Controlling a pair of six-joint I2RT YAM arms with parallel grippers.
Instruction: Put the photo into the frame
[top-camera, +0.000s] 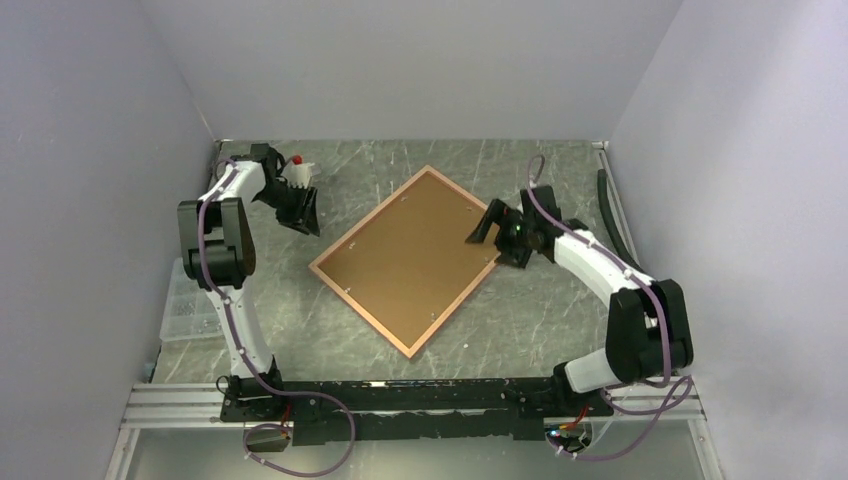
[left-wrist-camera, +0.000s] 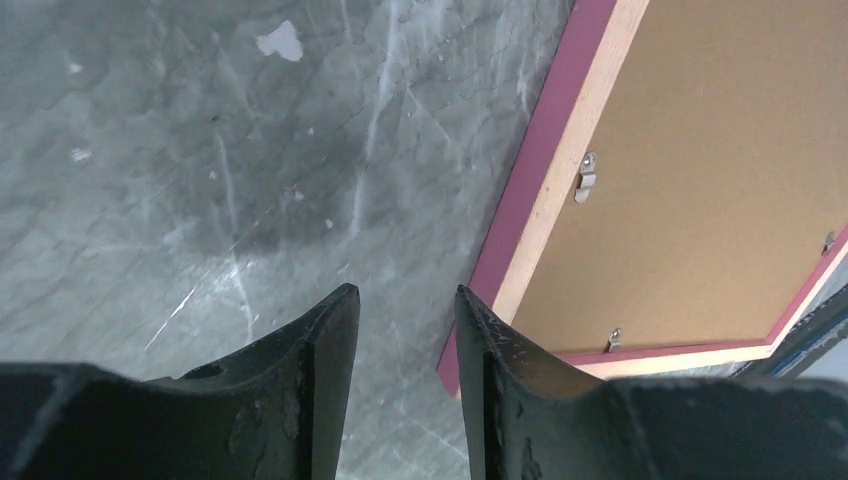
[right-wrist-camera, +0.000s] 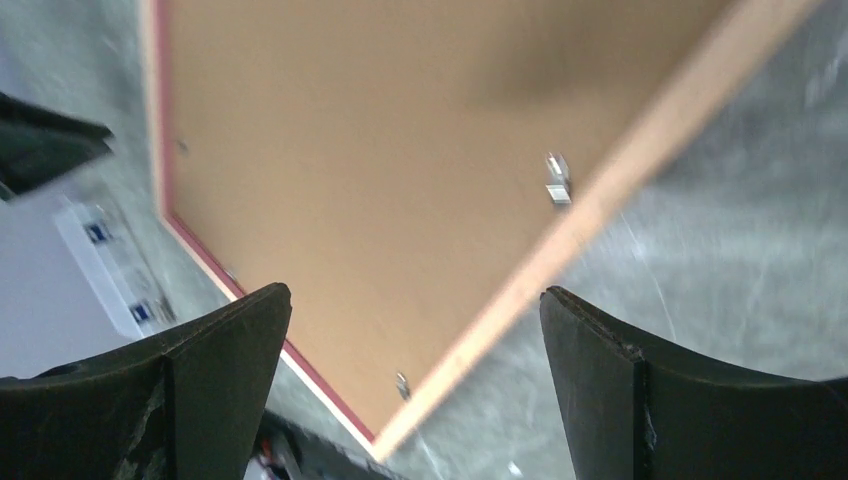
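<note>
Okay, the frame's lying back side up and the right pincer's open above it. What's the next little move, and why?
Probably lower the right pincer onto the metal clip near the frame's edge and turn it aside. The brown backing board sits clipped in and no photo is in view, so the back likely has to open first.

The frame (top-camera: 410, 258) — matt brown board back, pale wood rim; table (top-camera: 520, 330) — smooth, marbled grey.

Frame (left-wrist-camera: 535, 160) showed pink edge, pale wood rim. Backing (top-camera: 405, 258) was plain brown. Table (left-wrist-camera: 200, 150) was grey marble, white-veined.
</note>
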